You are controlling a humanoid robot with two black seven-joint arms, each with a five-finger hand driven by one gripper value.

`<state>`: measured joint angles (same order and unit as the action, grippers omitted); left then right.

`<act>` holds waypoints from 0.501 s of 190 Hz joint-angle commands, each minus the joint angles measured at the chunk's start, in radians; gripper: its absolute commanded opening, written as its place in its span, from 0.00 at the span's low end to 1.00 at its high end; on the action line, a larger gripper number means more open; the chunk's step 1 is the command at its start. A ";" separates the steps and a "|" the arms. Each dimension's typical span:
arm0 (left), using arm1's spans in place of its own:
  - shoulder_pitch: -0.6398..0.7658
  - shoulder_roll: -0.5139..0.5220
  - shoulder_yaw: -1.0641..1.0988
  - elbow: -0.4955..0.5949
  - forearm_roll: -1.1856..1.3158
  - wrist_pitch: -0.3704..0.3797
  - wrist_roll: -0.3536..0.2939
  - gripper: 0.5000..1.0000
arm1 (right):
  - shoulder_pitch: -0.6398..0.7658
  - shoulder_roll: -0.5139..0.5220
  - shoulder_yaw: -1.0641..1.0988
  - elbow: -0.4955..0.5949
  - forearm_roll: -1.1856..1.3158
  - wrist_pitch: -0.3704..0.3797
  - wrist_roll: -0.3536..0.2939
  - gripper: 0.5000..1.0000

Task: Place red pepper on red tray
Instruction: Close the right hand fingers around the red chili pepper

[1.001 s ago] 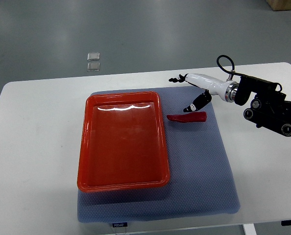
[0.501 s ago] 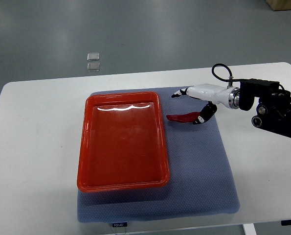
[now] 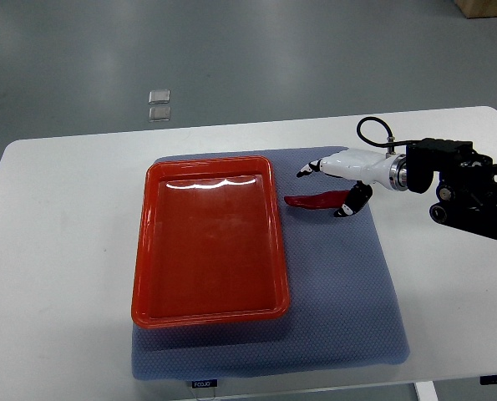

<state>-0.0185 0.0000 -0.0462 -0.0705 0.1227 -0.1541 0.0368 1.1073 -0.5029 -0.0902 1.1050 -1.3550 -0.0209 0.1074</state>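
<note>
Slim glossy red pepper (image 3: 315, 201) lies on blue-grey mat, center-right of frame, just beside shallow red plastic tray (image 3: 208, 311). Right hand (image 3: 338, 182) straddles its right end w/ fingers (image 3: 353, 200) spread around it, prob. for a pinch; no firm grip visible.

a robot test lab or workshop, by the look of it: a plain white counter (image 3: 56, 251) with a blue-grey mat (image 3: 340, 292) stands on a bare grey concrete floor (image 3: 231, 58), and a black robot arm (image 3: 469, 188) with exposed cable reaches in from the right edge.
</note>
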 commanded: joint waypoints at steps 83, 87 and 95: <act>0.000 0.000 0.000 0.000 0.000 0.001 0.000 1.00 | -0.043 0.037 0.001 -0.050 -0.038 -0.040 -0.054 0.53; 0.000 0.000 0.000 0.000 0.000 0.001 0.000 1.00 | -0.043 0.037 0.001 -0.051 -0.038 -0.042 -0.057 0.53; 0.000 0.000 0.000 0.000 0.000 0.001 0.000 1.00 | -0.043 0.037 0.001 -0.051 -0.038 -0.047 -0.058 0.51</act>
<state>-0.0184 0.0000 -0.0463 -0.0706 0.1227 -0.1539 0.0368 1.0650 -0.4672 -0.0892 1.0570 -1.3913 -0.0600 0.0577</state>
